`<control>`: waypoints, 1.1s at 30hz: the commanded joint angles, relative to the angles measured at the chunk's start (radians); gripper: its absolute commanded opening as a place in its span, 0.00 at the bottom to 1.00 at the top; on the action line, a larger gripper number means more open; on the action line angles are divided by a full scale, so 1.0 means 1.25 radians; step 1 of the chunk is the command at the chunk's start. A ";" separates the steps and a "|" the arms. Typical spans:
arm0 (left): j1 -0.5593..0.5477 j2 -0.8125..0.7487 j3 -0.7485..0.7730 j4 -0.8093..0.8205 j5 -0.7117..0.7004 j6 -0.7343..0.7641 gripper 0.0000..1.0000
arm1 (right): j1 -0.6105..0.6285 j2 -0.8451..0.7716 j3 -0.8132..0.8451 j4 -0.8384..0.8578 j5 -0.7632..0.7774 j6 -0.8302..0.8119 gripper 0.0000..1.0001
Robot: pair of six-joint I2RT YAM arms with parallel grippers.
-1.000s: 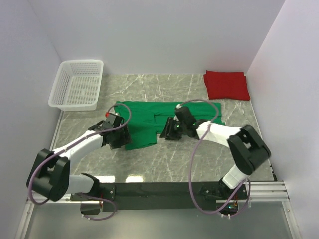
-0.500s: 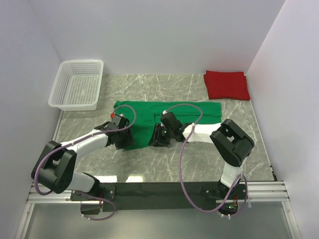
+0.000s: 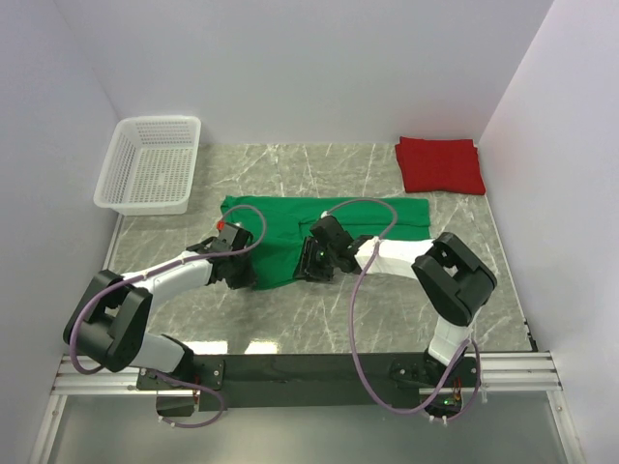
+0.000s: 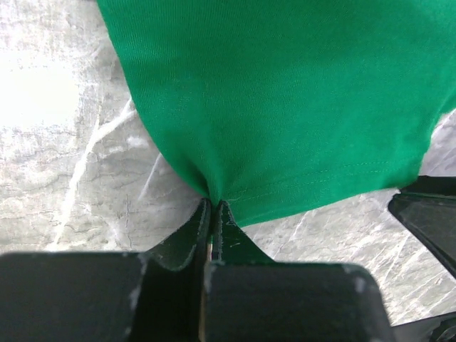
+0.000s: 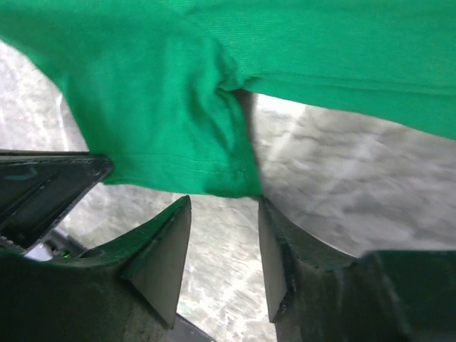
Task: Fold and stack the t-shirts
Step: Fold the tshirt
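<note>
The green t-shirt lies partly folded across the middle of the table, one flap hanging toward the near side. My left gripper is shut on the left end of that flap's hem; in the left wrist view the fingertips pinch the green cloth. My right gripper stands open at the flap's right corner. In the right wrist view the hem lies just beyond its open fingertips, not between them. The red t-shirt lies folded at the back right.
A white mesh basket stands at the back left against the wall. White walls close the table on the left, back and right. The two grippers are close together; each shows at the edge of the other's wrist view.
My left gripper has closed on the green shirt's hem. My right gripper moved left to the flap's right corner and stays open. The shirt's right part now lies flatter.
</note>
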 commanded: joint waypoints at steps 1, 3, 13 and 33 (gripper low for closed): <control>-0.003 -0.014 -0.001 -0.024 0.000 0.002 0.01 | 0.003 -0.031 0.020 -0.063 0.068 -0.012 0.51; -0.003 -0.018 0.002 -0.030 -0.001 0.002 0.01 | 0.004 -0.013 0.034 -0.056 0.057 -0.014 0.52; -0.005 -0.033 0.019 -0.049 -0.027 0.003 0.01 | 0.015 0.044 0.071 -0.031 0.004 -0.015 0.34; 0.006 0.133 0.418 -0.112 -0.122 0.149 0.01 | -0.120 0.032 0.284 -0.150 0.018 -0.109 0.00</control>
